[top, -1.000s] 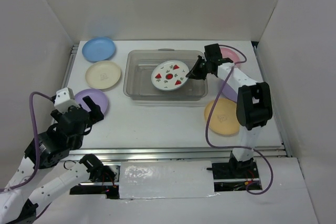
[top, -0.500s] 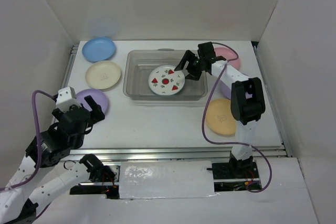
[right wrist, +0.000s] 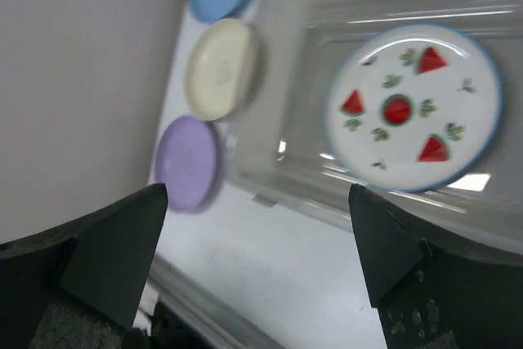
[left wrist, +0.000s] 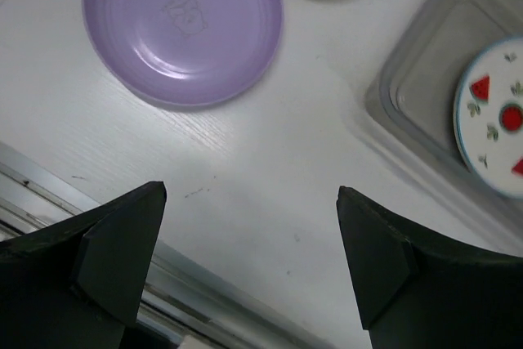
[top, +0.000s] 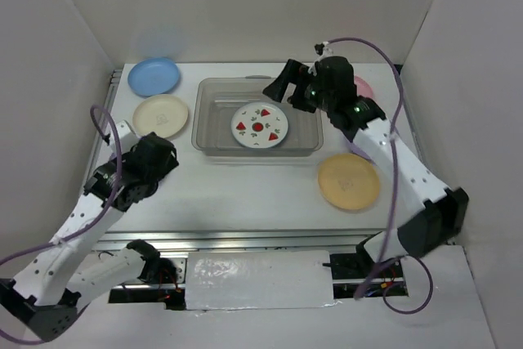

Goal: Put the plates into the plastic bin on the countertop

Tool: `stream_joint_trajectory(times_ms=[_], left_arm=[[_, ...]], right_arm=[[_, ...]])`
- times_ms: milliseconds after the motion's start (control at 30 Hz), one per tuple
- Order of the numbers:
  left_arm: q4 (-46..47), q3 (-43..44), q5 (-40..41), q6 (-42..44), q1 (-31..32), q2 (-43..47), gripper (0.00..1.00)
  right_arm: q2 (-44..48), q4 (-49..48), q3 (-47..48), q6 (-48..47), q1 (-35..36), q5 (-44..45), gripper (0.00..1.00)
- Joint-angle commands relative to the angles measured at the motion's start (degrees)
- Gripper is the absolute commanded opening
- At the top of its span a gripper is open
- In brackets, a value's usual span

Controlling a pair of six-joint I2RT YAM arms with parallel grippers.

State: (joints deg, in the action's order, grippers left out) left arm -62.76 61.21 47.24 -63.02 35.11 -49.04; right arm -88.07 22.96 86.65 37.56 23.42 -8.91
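Countertop (top: 245, 194) — wrist views show a purple plate (left wrist: 181, 26) hidden overhead — left hand (left wrist: 252, 194), right hand (right wrist: 257, 192) spread.

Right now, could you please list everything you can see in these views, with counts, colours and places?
plastic bin: one, clear greyish, back centre of countertop
watermelon plate: one, white with red prints, flat inside the bin
blue plate: one, blue, far left corner
cream plate: one, cream, just nearer than the blue
purple plates: two, purple, one left side, nearer than the cream, one right side, mostly hidden
pink plate: one, pink, far right, mostly hidden
orange-yellow plate: one, right of bin, nearer
countertop: one, white
left gripper: black, open, by the left purple plate
right gripper: black, open, above the bin
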Motion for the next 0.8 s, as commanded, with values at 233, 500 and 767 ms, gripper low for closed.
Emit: stream_joint_trajectory(times_ms=[233, 500, 767], left_arm=[[21.36, -10.41, -44.96, 2.82, -57.33, -10.1, 0.99], [32.16, -14.7, -49.52, 5.01, -68.59, -22.23, 0.99], [35.43, -14.72, -48.92, 6.33, -70.53, -32.08, 0.97]], right_arm=[[24.43, -7.75, -18.96, -2.49, 9.54, -6.56, 1.0], [31.37, -8.81, -26.26, -3.2, 12.7, -10.33, 1.0], [36.39, -11.8, -30.84, -2.05, 10.78, -14.38, 1.0]])
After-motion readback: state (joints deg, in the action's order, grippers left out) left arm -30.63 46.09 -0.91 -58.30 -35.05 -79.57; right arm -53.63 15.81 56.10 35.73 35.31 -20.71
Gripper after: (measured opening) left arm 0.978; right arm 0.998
